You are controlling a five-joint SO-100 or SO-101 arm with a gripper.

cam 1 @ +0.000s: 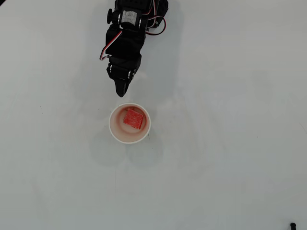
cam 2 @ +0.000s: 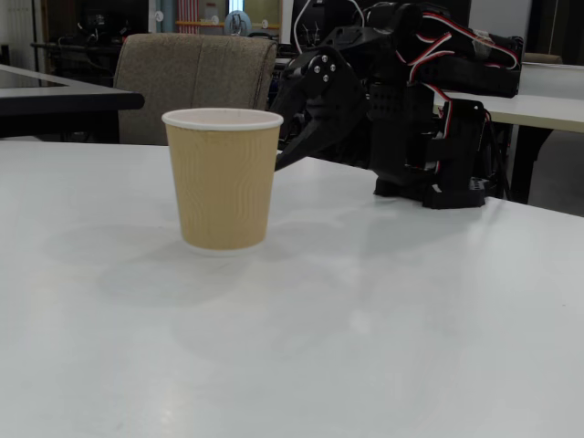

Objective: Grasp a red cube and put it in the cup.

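Overhead view. Item: the cup (cam 1: 113,130), centre of frame, upright on the white tabletop (cam 1: 230,143). Item: the red cube (cam 1: 133,118), lying inside the cup toward its upper right wall. Item: the hand (cam 1: 122,93), just above the cup in the frame, clear of the rim, fingers pressed together to a single point and holding nothing. You can judge the placing step done; what is left calls only for you to draw the arm off upward in the frame without brushing the cup. A small dark object (cam 1: 292,224) sits at the lower right corner, too small to identify.

Fixed view. Item: the cup (cam 2: 224,182), tan ribbed wall, white rim, left of centre; the cube is hidden within. Item: the hand (cam 2: 278,164), tip partly behind the cup's right edge, empty. A chair (cam 2: 196,73) stands behind, upper left; another table (cam 2: 64,96) lies at far left. Nothing stands in your way.
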